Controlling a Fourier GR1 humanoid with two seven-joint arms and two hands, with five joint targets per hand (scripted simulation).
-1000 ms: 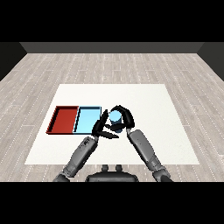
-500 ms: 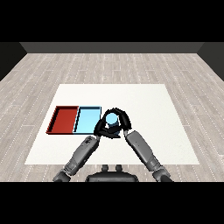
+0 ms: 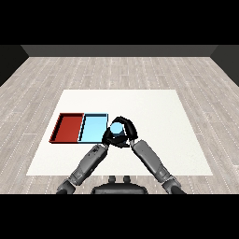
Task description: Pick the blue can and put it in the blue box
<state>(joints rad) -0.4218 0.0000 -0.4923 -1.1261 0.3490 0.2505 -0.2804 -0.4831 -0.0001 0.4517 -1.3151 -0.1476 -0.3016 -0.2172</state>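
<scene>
1. Two grey forearms are showing as smooth, rounded cylinders; each is widening a little toward the wrist.
2. The left hand is showing black, with glossy fingers and thumb; the right hand is looking the same.
3. Darker grey joints are sitting at the elbows.

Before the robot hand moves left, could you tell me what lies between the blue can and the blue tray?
The left robot hand: in the head view the blue can, held by the right robot hand, sits just beyond it from the blue tray.
</scene>
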